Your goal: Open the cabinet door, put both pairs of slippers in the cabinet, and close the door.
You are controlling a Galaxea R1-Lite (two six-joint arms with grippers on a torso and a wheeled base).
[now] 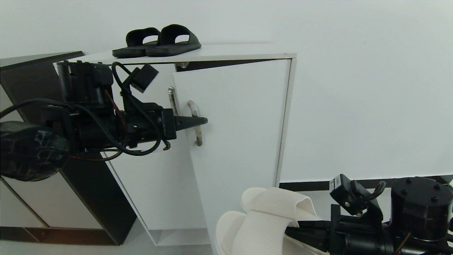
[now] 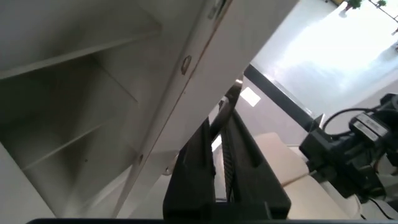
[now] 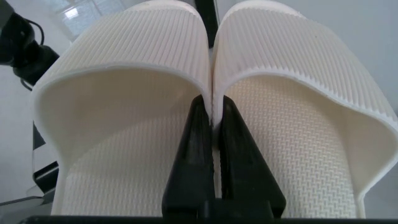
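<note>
**Inspector:** Left side, status?

**Operator:** My left gripper [image 1: 200,120] is clamped on the handle [image 1: 199,136], keeping the cabinet door [image 1: 240,117] ajar for loading.

**Inspector:** Right side?

**Operator:** My right gripper [image 3: 213,109] pinches both white slippers [image 1: 262,216] by their inner edges, low before the door. The black slippers [image 1: 157,41] lie atop the cabinet [image 1: 233,53].

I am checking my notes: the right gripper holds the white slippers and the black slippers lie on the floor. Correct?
Not quite. The head view shows the black slippers on top of the cabinet; the right gripper does hold the white slippers.
</note>
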